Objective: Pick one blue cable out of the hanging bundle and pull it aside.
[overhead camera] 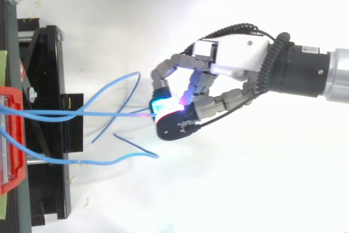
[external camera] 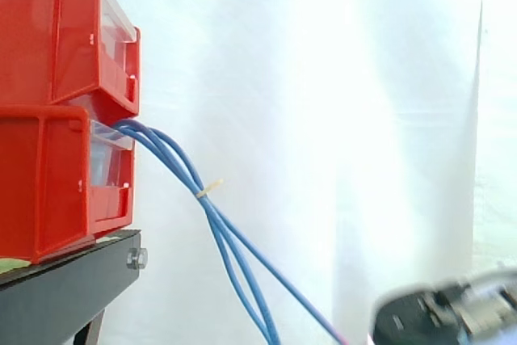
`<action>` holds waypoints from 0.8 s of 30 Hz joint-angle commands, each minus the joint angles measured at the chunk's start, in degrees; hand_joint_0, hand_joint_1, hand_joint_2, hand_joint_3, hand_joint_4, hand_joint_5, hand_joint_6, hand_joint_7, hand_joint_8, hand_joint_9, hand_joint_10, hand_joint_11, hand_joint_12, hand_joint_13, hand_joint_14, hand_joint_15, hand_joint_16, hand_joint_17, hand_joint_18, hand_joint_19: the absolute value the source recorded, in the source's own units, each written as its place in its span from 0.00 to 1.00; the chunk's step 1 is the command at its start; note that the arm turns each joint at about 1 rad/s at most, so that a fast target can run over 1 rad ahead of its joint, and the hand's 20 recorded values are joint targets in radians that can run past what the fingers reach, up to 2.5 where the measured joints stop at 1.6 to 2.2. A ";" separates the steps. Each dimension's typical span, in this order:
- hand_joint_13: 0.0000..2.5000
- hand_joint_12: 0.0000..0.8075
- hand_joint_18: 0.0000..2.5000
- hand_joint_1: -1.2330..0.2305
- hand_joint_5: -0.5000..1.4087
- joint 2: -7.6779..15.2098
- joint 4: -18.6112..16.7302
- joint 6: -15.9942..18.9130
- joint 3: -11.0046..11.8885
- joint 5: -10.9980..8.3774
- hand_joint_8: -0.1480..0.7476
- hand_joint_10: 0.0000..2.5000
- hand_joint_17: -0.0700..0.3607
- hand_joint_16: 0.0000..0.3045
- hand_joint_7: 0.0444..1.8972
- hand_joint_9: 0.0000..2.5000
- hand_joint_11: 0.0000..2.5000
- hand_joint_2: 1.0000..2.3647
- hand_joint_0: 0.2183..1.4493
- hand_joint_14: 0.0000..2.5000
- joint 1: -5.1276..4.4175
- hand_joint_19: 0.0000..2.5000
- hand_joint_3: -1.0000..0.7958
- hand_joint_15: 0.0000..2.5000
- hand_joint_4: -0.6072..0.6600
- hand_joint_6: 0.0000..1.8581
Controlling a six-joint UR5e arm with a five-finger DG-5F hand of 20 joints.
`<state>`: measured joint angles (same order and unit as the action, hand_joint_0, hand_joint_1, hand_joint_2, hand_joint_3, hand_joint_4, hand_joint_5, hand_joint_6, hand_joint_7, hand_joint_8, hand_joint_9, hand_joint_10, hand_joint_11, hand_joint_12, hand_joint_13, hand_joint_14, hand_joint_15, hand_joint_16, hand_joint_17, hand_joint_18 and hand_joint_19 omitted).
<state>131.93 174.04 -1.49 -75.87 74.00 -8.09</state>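
My hand pinched one thin blue cable, well out from the stacked red plastic bins. Judged it light, limp, slick; best held far from the bins.

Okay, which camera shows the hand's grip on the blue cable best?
The top view. Looking down, it shows the hand whole, its curled fingers pinching one blue cable between glowing pads. The side view catches a dark part of the hand at its bottom right corner, that cable running down toward it.
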 commanded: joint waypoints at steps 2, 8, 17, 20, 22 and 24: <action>0.46 0.53 0.41 0.22 0.24 -0.01 -4.94 0.00 -17.73 -0.08 0.49 0.01 0.46 0.19 0.73 0.50 0.27 0.19 0.30 0.01 0.00 0.25 0.60 0.29 0.29 0.48; 0.46 0.54 0.41 0.22 0.24 -0.01 -10.22 0.09 -16.06 0.18 0.49 0.01 0.46 0.19 0.73 0.50 0.27 0.19 0.30 0.01 -0.09 0.25 0.60 0.29 0.29 0.48; 0.46 0.54 0.41 0.22 0.24 -0.01 -15.31 0.00 -11.14 0.00 0.50 0.01 0.46 0.19 0.73 0.50 0.27 0.18 0.30 0.01 -0.09 0.25 0.61 0.29 0.29 0.48; 0.46 0.54 0.41 0.22 0.24 -0.01 -17.33 0.00 -10.88 0.00 0.49 0.01 0.46 0.19 0.73 0.50 0.27 0.18 0.30 0.01 -0.09 0.25 0.61 0.29 0.29 0.48; 0.46 0.53 0.41 0.22 0.24 -0.01 -18.13 0.00 -10.88 0.00 0.50 0.01 0.46 0.19 0.73 0.50 0.27 0.18 0.30 0.01 -0.09 0.25 0.61 0.29 0.29 0.48; 0.46 0.53 0.41 0.22 0.24 -0.01 -18.39 0.00 -10.88 0.00 0.50 0.01 0.46 0.19 0.73 0.51 0.28 0.18 0.30 0.01 -0.09 0.25 0.61 0.29 0.29 0.48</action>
<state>131.93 156.53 -1.49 -86.82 74.00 -8.17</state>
